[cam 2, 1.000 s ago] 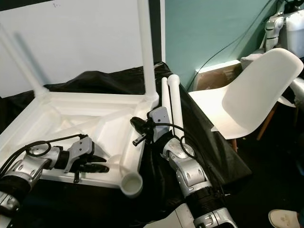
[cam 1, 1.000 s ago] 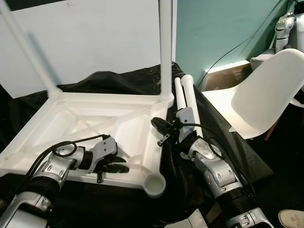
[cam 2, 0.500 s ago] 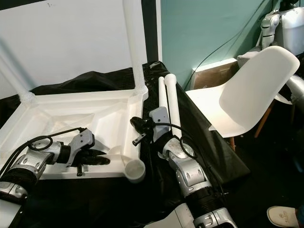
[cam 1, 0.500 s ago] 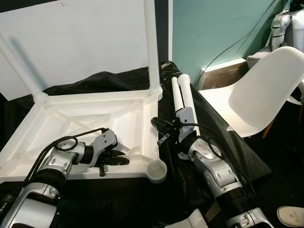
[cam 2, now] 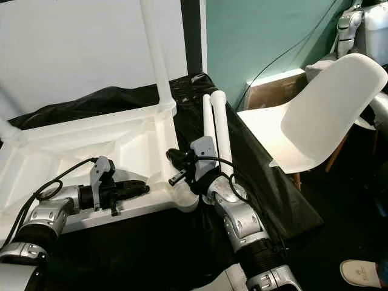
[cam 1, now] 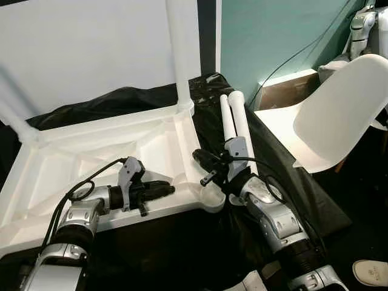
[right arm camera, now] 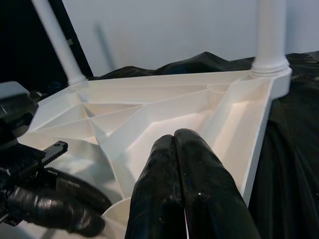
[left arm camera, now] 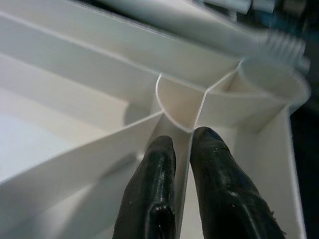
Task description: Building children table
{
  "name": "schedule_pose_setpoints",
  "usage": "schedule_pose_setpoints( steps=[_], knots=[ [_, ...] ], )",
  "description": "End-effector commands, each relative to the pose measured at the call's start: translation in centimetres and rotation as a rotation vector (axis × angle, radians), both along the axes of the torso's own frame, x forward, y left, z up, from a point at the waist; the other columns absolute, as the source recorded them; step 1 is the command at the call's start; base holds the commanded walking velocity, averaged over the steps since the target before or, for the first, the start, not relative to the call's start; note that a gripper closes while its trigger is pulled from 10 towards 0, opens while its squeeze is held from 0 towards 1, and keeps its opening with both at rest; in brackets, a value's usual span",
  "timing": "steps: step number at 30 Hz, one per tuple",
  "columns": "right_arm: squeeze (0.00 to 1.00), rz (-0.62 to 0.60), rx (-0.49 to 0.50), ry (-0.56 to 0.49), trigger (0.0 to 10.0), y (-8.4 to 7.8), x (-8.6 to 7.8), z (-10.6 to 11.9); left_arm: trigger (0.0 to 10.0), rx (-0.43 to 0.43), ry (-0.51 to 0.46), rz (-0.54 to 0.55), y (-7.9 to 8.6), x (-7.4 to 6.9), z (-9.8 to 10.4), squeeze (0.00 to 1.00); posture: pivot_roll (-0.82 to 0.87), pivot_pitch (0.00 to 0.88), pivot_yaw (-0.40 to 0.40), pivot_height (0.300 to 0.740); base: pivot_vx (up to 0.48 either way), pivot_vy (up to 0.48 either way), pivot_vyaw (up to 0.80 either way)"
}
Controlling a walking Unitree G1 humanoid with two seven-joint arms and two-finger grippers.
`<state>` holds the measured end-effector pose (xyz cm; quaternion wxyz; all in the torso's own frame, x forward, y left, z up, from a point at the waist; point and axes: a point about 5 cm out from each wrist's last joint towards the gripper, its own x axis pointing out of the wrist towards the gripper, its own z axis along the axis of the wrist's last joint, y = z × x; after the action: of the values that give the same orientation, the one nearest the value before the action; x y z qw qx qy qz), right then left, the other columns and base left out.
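Note:
The white tabletop point(cam 1: 91, 151) lies upside down on black cloth, with two white legs point(cam 1: 182, 54) standing up from its far corners. My left gripper point(cam 1: 165, 190) is shut on a thin rib point(left arm camera: 185, 144) of the underside, one finger on each side, just short of the open corner socket point(cam 1: 212, 199). My right gripper point(right arm camera: 174, 144) is shut with nothing between its fingers and hovers right at that socket's rim. Two loose white legs point(cam 1: 235, 118) lie side by side on the cloth beyond my right wrist; a threaded leg end point(left arm camera: 281, 46) lies behind the socket.
A white shell chair point(cam 1: 339, 109) stands close on the right. A white board point(cam 1: 91, 48) and a teal wall point(cam 1: 273, 36) close off the back. Another robot point(cam 1: 364, 24) stands at the far right, and a shoe point(cam 1: 373, 274) is on the floor.
The tabletop has swung, its near right corner socket moving away from me up to my right gripper. My left gripper went along with it, still clamped on the rib. The right arm held still.

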<state>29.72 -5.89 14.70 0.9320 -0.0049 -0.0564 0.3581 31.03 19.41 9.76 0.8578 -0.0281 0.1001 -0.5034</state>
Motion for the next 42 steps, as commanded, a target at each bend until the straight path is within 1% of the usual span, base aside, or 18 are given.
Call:
schedule_pose_setpoints(
  steps=[1,5,11,12,13,17,18,19,20,25,26,27,28,31,33,37,39,42],
  knots=[
    [0.00,0.013,-0.001,0.012,10.0,0.3,-0.1,-0.2,0.0,0.011,0.029,0.440,2.5,0.9,-0.8,0.00,-0.03,0.000,0.068,0.740,0.000,0.000,0.00],
    [0.00,0.020,-0.005,0.013,10.0,0.4,-0.1,-0.2,0.0,-0.116,-0.006,0.455,2.1,-0.2,-0.9,0.00,-0.03,0.000,0.057,0.740,0.000,0.000,0.00],
    [0.00,0.028,-0.010,0.013,10.0,0.4,0.0,-0.2,0.0,-0.138,-0.059,0.436,1.5,-0.8,-0.8,0.00,-0.02,0.000,0.050,0.740,0.000,0.000,0.00],
    [0.00,0.030,-0.011,0.012,10.0,0.4,0.0,-0.2,9.0,-0.123,-0.060,0.417,1.3,-0.9,-0.8,0.00,-0.02,0.000,0.049,0.740,0.000,0.000,0.00],
    [0.00,0.032,-0.012,0.011,10.0,0.4,0.1,-0.2,10.0,-0.107,-0.061,0.403,1.1,-1.0,-0.8,0.00,-0.02,0.000,0.048,0.740,0.000,0.000,0.00],
    [0.00,0.034,-0.013,0.010,10.0,0.5,0.1,-0.2,10.0,-0.114,-0.053,0.361,0.7,-1.4,-0.7,0.00,-0.02,0.000,0.050,0.740,0.000,0.000,0.00],
    [0.00,0.034,-0.012,0.010,10.0,0.5,0.1,-0.2,10.0,-0.134,-0.063,0.340,0.6,-1.6,-0.5,0.62,-0.02,0.000,0.052,0.740,0.000,0.000,0.00],
    [0.00,0.034,-0.012,0.009,10.0,0.5,0.1,-0.2,10.0,-0.148,-0.070,0.327,0.5,-1.7,-0.3,0.62,-0.02,0.000,0.053,0.740,0.000,0.000,0.00],
    [0.00,0.033,-0.011,0.009,10.0,0.5,0.1,-0.2,10.0,-0.182,-0.083,0.294,0.3,-1.9,0.3,1.00,-0.03,0.000,0.056,0.740,0.000,0.000,0.00],
    [0.00,0.030,-0.008,0.009,10.0,0.6,0.1,-0.2,10.0,-0.199,-0.127,0.229,-0.2,-2.2,1.9,1.00,-0.02,0.000,0.057,0.740,0.000,0.000,0.00],
    [0.00,0.031,-0.007,0.009,10.0,0.6,0.0,-0.2,10.0,-0.200,-0.117,0.137,-0.1,-2.7,2.9,0.64,-0.02,0.000,0.057,0.740,0.000,0.000,0.00],
    [0.00,0.031,-0.006,0.009,10.0,0.6,0.0,-0.2,10.0,-0.201,-0.110,0.106,-0.1,-2.9,3.2,0.64,-0.02,0.000,0.057,0.740,0.000,0.000,0.00],
    [0.00,0.031,-0.006,0.009,10.0,0.6,0.0,-0.2,10.0,-0.196,-0.095,0.057,0.1,-3.3,3.5,0.54,-0.02,0.000,0.057,0.740,0.000,0.000,0.00],
    [0.00,0.031,-0.006,0.010,10.0,0.6,0.0,-0.2,10.0,-0.192,-0.084,0.025,0.2,-3.5,3.8,0.54,-0.02,0.000,0.058,0.740,0.000,0.000,0.00],
    [0.00,0.030,-0.006,0.010,10.0,0.6,0.0,-0.2,10.0,-0.149,-0.054,-0.090,0.8,-4.7,4.2,0.00,-0.02,0.000,0.060,0.740,0.000,0.000,0.00],
    [0.00,0.030,-0.006,0.010,10.0,0.6,0.0,-0.2,10.0,-0.149,-0.054,-0.090,0.8,-4.7,4.2,0.00,-0.02,0.000,0.060,0.740,0.000,0.000,0.00],
    [0.00,0.020,-0.002,0.005,10.0,0.5,0.1,-0.1,10.0,-0.058,-0.053,-0.164,0.8,-6.0,3.8,0.00,-0.03,0.000,0.064,0.740,0.000,0.000,0.00],
    [0.00,0.006,0.003,-0.003,10.0,0.4,0.2,0.2,10.0,0.007,-0.056,-0.183,0.5,-6.6,3.3,0.00,-0.03,0.000,0.064,0.740,0.000,0.000,0.00]
  ],
)
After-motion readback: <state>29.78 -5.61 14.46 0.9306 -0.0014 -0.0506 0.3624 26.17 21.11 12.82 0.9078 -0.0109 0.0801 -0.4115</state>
